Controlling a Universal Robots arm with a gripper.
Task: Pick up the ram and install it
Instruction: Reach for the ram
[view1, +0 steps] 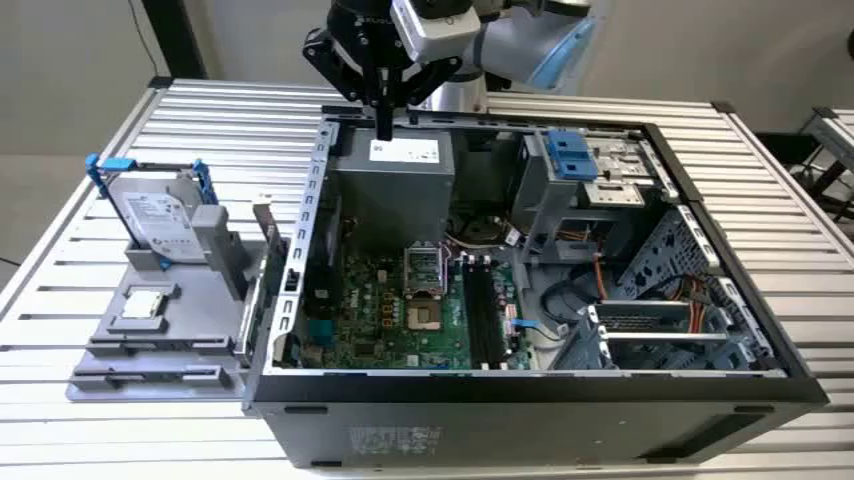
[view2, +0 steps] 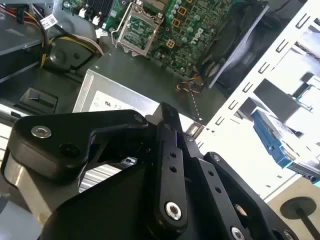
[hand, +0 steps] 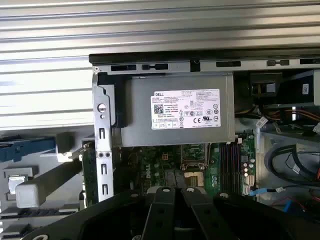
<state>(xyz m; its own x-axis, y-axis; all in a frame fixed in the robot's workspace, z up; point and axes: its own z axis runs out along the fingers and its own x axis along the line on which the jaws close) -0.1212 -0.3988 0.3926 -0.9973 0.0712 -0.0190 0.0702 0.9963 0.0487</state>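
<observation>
One claw, clenched, hangs over the far rim of the open computer case, and the ram stands outside that case.

The gripper (view1: 384, 130) points fingertips down, its fingers pressed together with nothing seen between them. It is just above the case's (view1: 534, 385) far edge, over the grey power supply (view1: 394, 175), towards the corner on the exterior view's left. Nearer lies the motherboard (view1: 380, 315), with the black memory slots (view1: 481, 315) on its right side. Open room runs above the board from the power supply to the near wall. The ram (view1: 278, 262) appears to be the thin dark strips outside the case's left wall, in the slots at the near end of the grey holder (view1: 147, 352). The holder carries the hard drive (view1: 160, 220) upright and the processor chip (view1: 144, 305) flat. The slatted table (view1: 80, 425) extends round the case.
</observation>
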